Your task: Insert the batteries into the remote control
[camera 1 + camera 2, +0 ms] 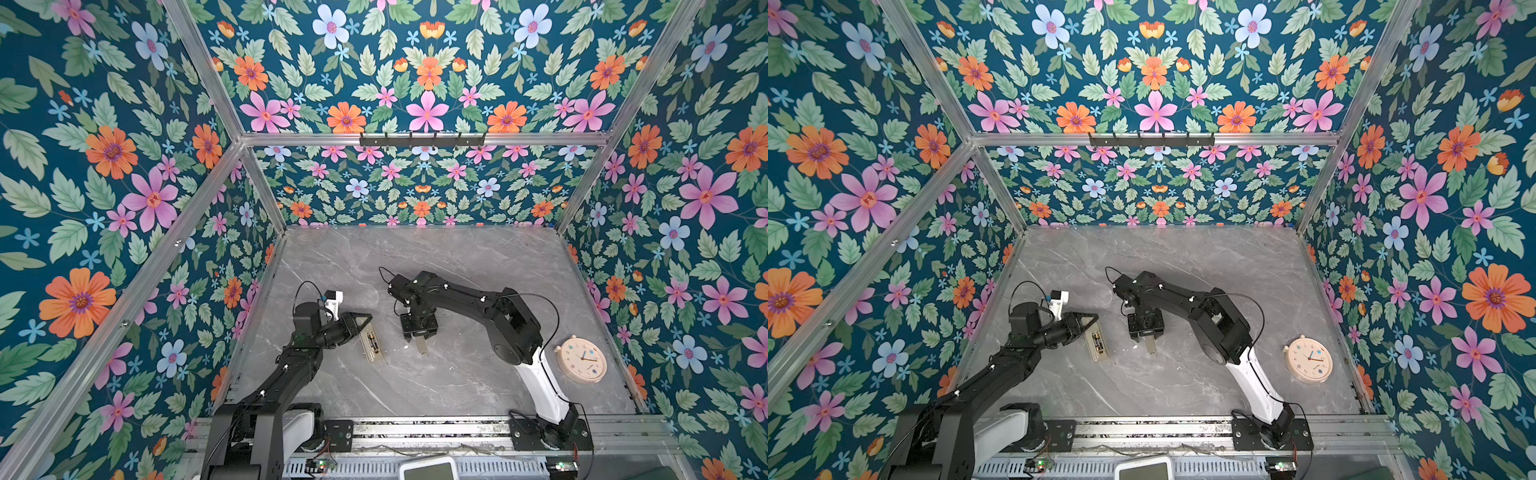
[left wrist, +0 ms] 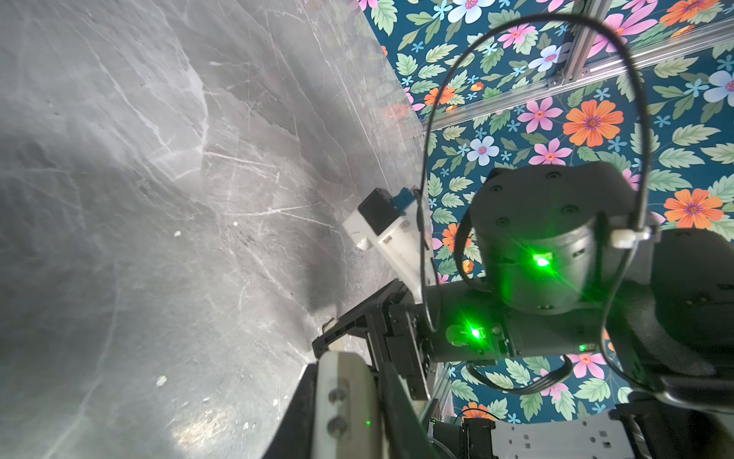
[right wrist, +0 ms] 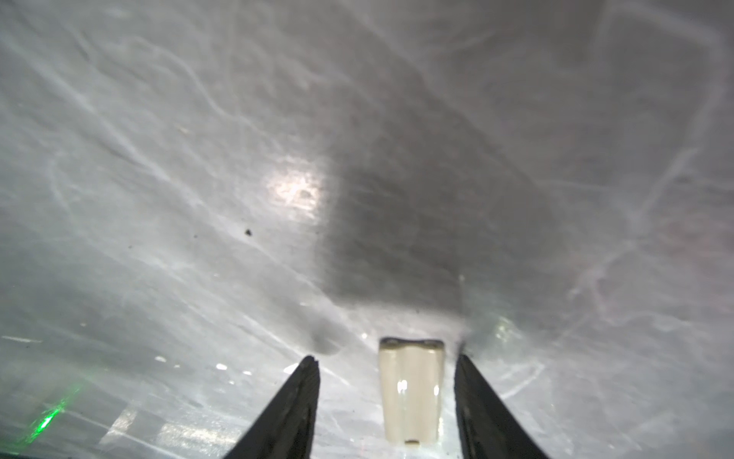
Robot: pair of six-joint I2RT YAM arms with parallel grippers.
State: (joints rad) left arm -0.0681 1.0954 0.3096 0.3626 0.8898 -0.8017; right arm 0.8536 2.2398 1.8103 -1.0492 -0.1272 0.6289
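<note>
The left gripper [image 1: 358,321], closed, holds the far end of the remote control [image 1: 371,345], which is held back-up with the batteries [image 1: 373,340] apparently seated inside. The right gripper [image 3: 387,359] stands open astride the cover plate [image 3: 411,391]. Closing the compartment seems to be the step in hand, so next it must pinch the plate's long edges squarely.

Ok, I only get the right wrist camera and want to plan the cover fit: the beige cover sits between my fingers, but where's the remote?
Observer: The remote is held up off the table. In both top views it is left of the cover and apart from it.
Operator: Batteries in?
Observer: Yes, batteries show inside its open compartment.
Operator: And the left gripper?
Observer: The left gripper is shut on the remote's far end, holding it.
</note>
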